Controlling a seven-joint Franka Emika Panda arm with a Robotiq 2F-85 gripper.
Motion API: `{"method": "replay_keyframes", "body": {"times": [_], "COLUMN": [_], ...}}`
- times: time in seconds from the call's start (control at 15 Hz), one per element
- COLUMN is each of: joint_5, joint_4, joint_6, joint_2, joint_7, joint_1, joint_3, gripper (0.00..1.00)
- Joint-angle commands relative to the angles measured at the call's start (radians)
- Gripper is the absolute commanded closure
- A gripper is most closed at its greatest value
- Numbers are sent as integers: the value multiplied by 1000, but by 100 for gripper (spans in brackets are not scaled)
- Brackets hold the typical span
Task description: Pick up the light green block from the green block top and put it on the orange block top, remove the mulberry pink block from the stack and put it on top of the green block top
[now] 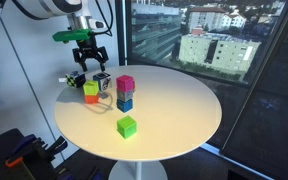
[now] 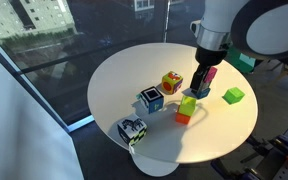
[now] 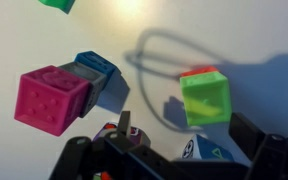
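The light green block (image 1: 91,89) rests on the orange block (image 1: 91,98) at the table's left; in the wrist view the light green block (image 3: 205,99) covers most of the orange block (image 3: 198,72). The mulberry pink block (image 1: 125,84) tops the stack over a blue cube (image 1: 125,102), and the pink block (image 3: 52,98) is at the wrist view's left. The green block (image 1: 127,126) sits alone near the front edge. My gripper (image 1: 89,58) hangs open above the light green block, holding nothing. In an exterior view the gripper (image 2: 201,87) partly hides the pink block (image 2: 211,75).
Two black-and-white cubes (image 2: 151,99) (image 2: 132,130) and a multicoloured cube (image 2: 171,82) stand on the round white table (image 1: 174,110). Two patterned cubes lie beyond my fingers in the wrist view. A window wall runs behind the table.
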Motion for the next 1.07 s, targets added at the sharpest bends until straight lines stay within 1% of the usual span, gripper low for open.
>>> {"method": "replay_keyframes", "body": {"times": [0.0,0.33,0.53,0.8,1.0], "joint_5": [35,52,59,69,88], "joint_4": [-4,17,35,65,81], "joint_6": [-73,-155,-179,-190,-166], "joint_2": [-68,-107,-110,-92,-73], "joint_7": [24,40,57,81,71], "joint_1": [-25,-62,-82,-106,-119], "joint_3": [-17,-49,-66,-88,-103], "gripper": [0,0,0,0,0]}}
